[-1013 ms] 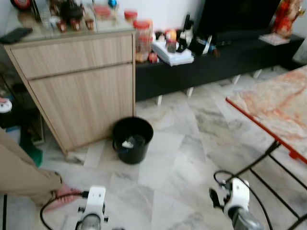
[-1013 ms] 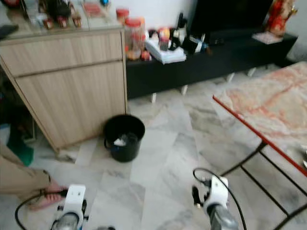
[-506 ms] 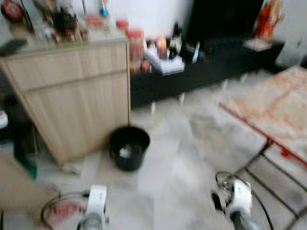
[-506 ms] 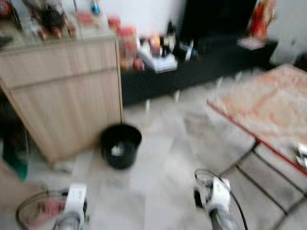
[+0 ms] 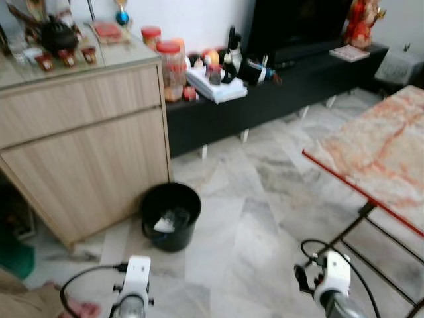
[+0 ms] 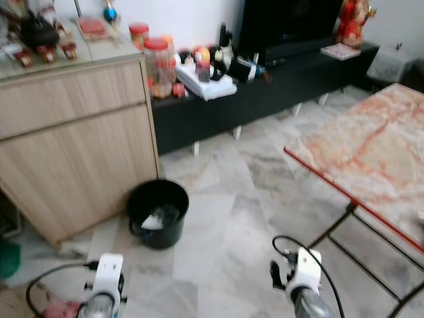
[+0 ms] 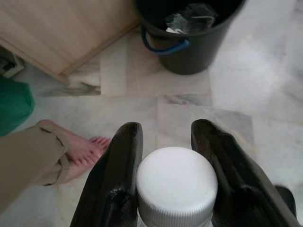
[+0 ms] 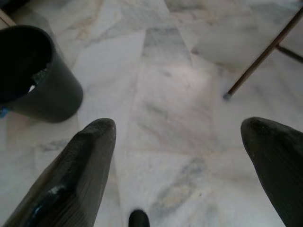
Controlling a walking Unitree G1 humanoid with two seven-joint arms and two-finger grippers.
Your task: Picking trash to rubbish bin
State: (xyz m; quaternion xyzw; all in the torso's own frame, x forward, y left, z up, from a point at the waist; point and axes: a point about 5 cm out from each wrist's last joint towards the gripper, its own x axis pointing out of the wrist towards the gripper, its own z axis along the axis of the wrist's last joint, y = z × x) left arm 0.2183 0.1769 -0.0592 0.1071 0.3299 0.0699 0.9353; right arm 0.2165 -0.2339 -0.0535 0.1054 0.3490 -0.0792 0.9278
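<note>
A black rubbish bin (image 5: 170, 215) stands on the marble floor in front of the wooden cabinet (image 5: 86, 139), with crumpled white trash inside. In the left wrist view my left gripper (image 7: 166, 165) is shut on a bottle with a white cap (image 7: 176, 185), high over the floor, with the bin (image 7: 189, 33) a short way beyond it. My right gripper (image 8: 182, 165) is open over bare marble tiles, holding nothing, the bin (image 8: 35, 75) off to one side. Both wrists show at the bottom of the head view, left (image 5: 132, 291) and right (image 5: 329, 281).
A person's bare foot (image 7: 80, 151) and tan trouser leg (image 7: 26, 165) lie close by my left gripper. A marble-topped table with red edge (image 5: 377, 159) and thin dark legs stands at my right. A low black TV bench (image 5: 278, 86) with clutter runs along the far wall.
The camera has shifted and the blur has cleared; the bin now sits slightly further left in view. Both arms have moved a little.
</note>
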